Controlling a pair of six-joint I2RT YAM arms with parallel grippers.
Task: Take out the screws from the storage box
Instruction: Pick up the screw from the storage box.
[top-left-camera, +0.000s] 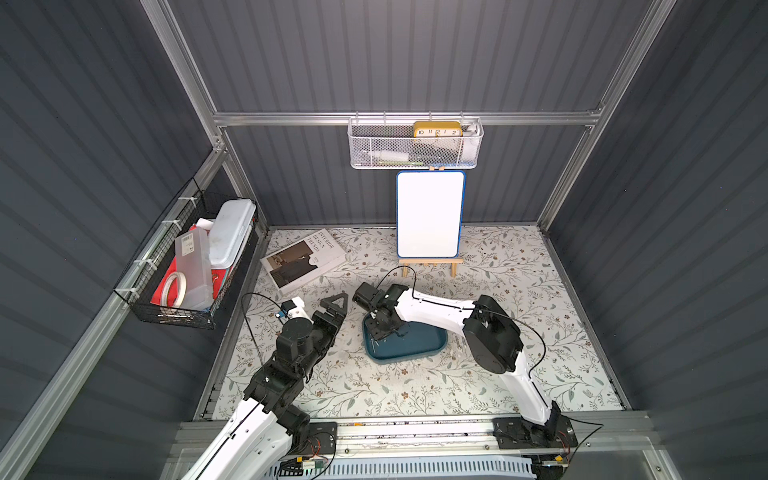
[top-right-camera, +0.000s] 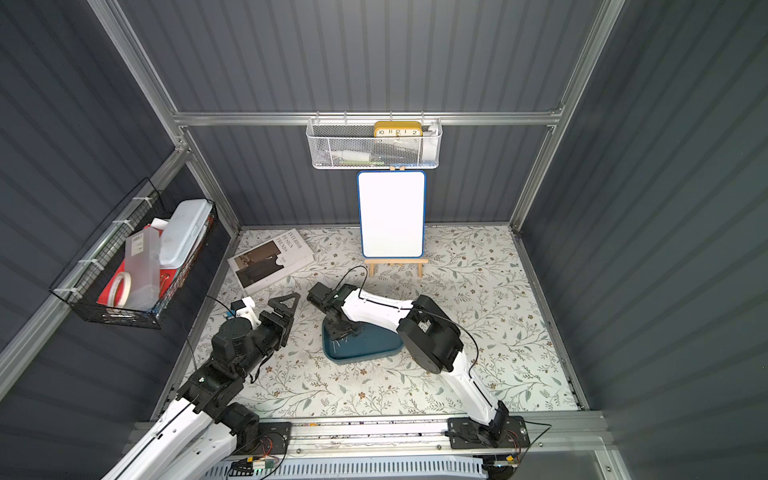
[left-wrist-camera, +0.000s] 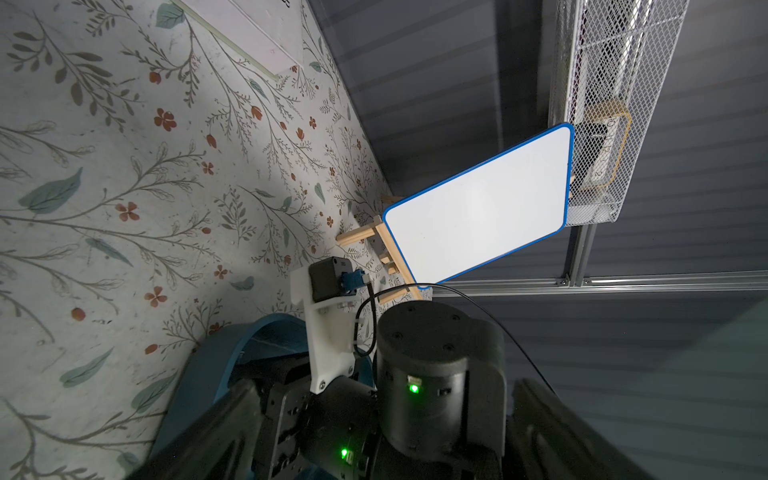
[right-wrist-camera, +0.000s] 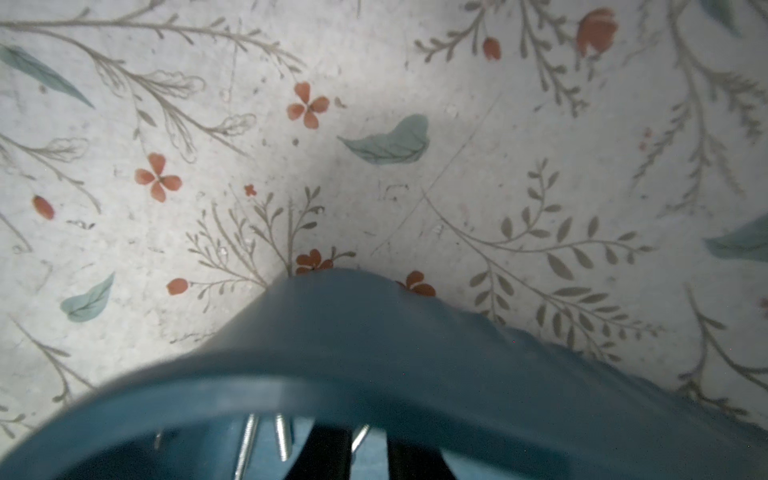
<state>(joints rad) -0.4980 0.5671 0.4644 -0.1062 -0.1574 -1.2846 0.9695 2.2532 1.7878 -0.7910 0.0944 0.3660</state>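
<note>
The storage box (top-left-camera: 419, 345) (top-right-camera: 374, 347), a shallow teal tray, lies mid-table. Several thin silver screws (top-left-camera: 380, 341) (right-wrist-camera: 282, 440) rest at its left end. My right gripper (top-left-camera: 380, 332) (top-right-camera: 343, 332) (right-wrist-camera: 370, 453) reaches down into that end. Its dark fingers (right-wrist-camera: 328, 453) stand a narrow gap apart on the tray floor, and one screw tip (right-wrist-camera: 360, 436) shows between them. The rim (right-wrist-camera: 374, 353) crosses the lower part of the right wrist view. A few small screws (top-left-camera: 458, 342) lie on the table right of the tray. My left gripper (top-left-camera: 332, 311) (top-right-camera: 284, 309) hovers left of the tray, wide open and empty.
A book (top-left-camera: 303, 259) lies at the back left. A whiteboard on a wooden easel (top-left-camera: 430, 214) stands at the back. A white mesh basket (top-left-camera: 415, 145) hangs above it. A black wire basket (top-left-camera: 187, 266) hangs on the left wall.
</note>
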